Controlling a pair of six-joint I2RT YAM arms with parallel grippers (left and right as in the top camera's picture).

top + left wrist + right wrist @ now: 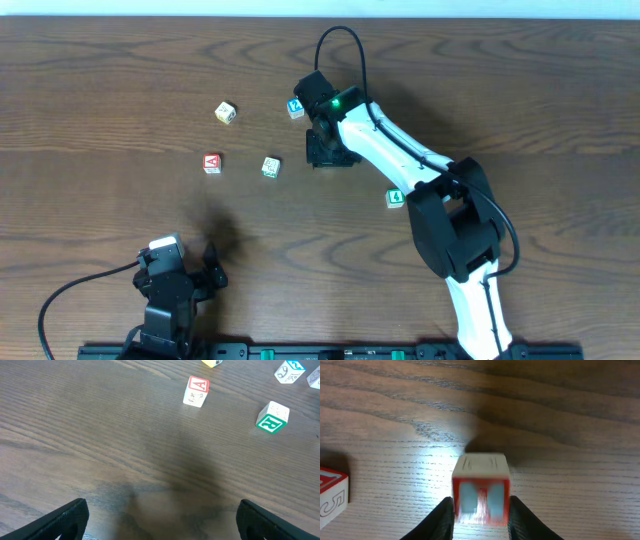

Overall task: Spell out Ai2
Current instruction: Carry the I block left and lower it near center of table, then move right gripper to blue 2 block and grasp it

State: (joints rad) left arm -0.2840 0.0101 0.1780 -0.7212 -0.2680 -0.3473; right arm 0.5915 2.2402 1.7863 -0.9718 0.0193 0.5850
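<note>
Left: we log the black left arm folded low at the near edge of the dark wood-grain bench [100, 80]. Its left claw [162, 510] is released, fingers spread wide over bare wood.

Next comes the small white-faced wooden cube with a red-framed red "A" [212, 163], resting on the bench well apart from both claws. Farther out lies a yellow-edged wooden cube [226, 112]. Right of the "A" sits a white wooden cube with a green letter [271, 167].

The white-faced wooden cube with a blue "2" [295, 108] sits just beside the right wrist.

The white-and-black right arm [400, 150] reaches diagonally from the near right edge to mid-bench, wrist bent down. Its right claw [481, 517] is opening around the white-faced wooden cube with a red-framed red "I" [481, 485], a finger beside each flank. The view is blurred, so we cannot tell whether the cube is lifted.

A white wooden cube with a green figure [396, 198] lies close to the forearm.
</note>
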